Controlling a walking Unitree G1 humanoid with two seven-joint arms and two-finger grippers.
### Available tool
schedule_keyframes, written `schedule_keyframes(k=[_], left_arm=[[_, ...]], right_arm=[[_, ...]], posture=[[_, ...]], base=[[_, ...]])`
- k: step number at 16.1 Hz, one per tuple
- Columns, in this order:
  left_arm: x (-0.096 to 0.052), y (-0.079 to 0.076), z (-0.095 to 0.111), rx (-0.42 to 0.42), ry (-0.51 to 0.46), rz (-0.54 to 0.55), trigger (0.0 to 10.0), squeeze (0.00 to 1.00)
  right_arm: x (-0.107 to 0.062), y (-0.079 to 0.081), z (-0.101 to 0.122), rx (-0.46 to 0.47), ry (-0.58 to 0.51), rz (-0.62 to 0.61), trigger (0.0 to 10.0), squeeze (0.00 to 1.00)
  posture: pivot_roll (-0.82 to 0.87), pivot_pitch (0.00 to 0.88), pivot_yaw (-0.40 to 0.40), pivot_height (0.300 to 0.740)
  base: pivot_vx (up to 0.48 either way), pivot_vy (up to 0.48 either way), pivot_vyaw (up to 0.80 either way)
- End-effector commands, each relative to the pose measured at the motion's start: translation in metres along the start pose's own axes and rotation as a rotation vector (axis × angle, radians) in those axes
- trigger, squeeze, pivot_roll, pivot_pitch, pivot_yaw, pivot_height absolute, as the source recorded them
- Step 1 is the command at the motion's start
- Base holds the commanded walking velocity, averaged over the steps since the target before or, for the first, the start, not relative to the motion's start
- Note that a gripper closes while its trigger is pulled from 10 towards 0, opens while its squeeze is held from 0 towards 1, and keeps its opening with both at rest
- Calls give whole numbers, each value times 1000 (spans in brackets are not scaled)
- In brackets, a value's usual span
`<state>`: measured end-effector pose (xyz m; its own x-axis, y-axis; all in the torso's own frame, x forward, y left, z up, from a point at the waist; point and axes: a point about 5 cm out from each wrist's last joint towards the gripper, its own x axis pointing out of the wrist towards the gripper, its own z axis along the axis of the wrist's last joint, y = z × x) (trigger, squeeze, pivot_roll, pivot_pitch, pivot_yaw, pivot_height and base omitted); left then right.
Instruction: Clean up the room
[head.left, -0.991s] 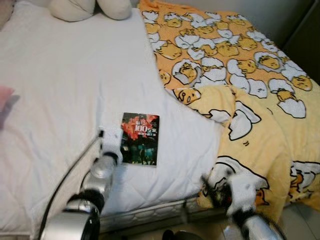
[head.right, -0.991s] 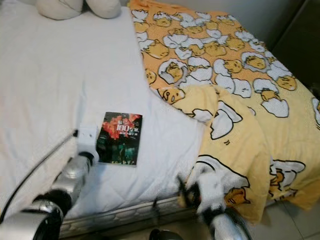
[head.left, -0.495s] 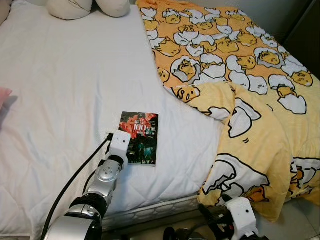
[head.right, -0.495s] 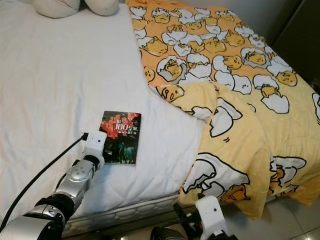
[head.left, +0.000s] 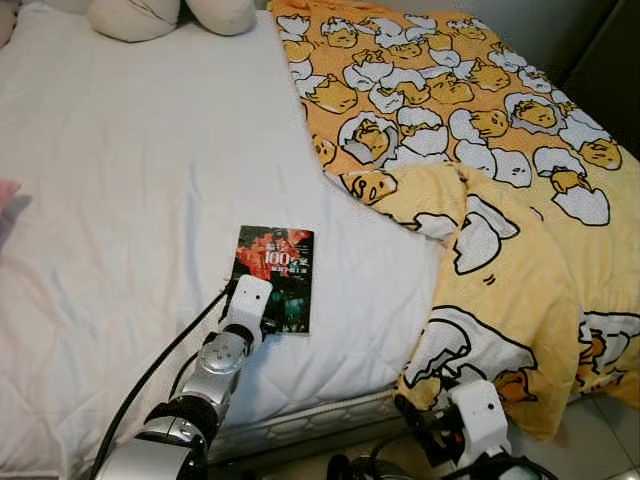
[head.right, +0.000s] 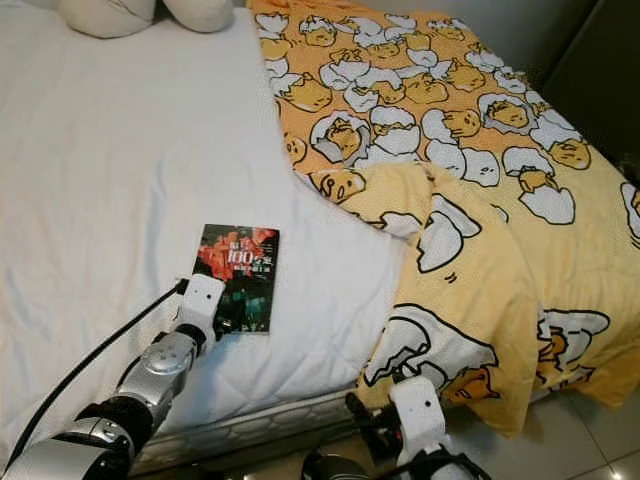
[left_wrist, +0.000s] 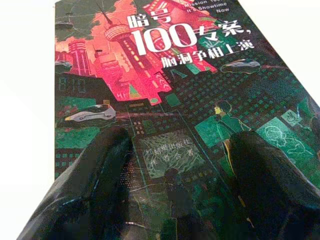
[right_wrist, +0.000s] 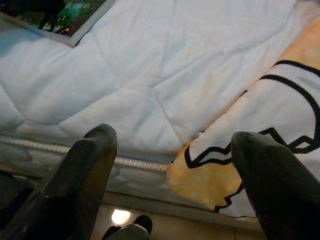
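1. The bed (head.left: 110, 200) had a white quilted cover.
2. A book (head.left: 273, 277) lay flat near its foot edge.
3. A yellow egg-print blanket (head.left: 480, 180) covered the bed beside the book.
4. Two pale pillows (head.left: 170, 15) sat at the head.

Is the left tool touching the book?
Cannot tell. In the left wrist view the open left tool has both fingers over the book, but contact or a gap is not plain.

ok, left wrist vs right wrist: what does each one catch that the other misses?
Left wrist: the book cover up close, red skyline and the title, with the left gripper open over its lower part. Right wrist: the mattress edge, the yellow egg-print blanket hanging over it, and the right gripper open above the bed's near edge. Both: the book and the white quilted sheet.
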<state>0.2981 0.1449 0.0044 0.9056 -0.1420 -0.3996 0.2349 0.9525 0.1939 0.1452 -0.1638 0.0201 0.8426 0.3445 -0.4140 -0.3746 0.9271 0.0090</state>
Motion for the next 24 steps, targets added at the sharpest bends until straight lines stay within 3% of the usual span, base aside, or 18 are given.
schedule_keyframes(k=[1,4,11,14,17,21,22,24], left_arm=[[-2,8,-8,-20,46,76,10000,0],[-1,26,3,-37,-16,182,10000,0],[0,35,10,-58,-49,212,10000,0],[4,23,1,-187,76,103,10000,0],[8,22,2,-294,151,112,10000,0],[12,23,13,-337,125,108,10000,0],[12,18,10,-374,133,59,10000,0],[5,0,-11,-445,248,-45,10000,0]], right_arm=[[-3,-6,-3,-2,15,-17,10000,0],[-4,-5,-3,-8,17,-10,10000,0],[-8,-3,-7,-7,40,12,10000,0],[-9,-4,-9,-10,56,26,10000,0],[-9,-4,-10,-19,67,43,10000,0],[-12,-8,-12,-22,81,38,10000,0],[-14,-8,-13,-19,89,37,10000,0],[-15,-5,-16,-20,103,51,10000,0]], posture=[[-167,66,-84,740],[-168,65,-84,740],[-162,85,-94,740],[-159,89,-114,740],[-168,88,-125,740],[-179,87,-120,740],[-177,86,-121,740],[-168,90,-123,740]], base=[[0,0,0],[0,0,0],[0,0,0],[0,0,0],[0,0,0],[0,0,0],[0,0,0],[0,0,0]])
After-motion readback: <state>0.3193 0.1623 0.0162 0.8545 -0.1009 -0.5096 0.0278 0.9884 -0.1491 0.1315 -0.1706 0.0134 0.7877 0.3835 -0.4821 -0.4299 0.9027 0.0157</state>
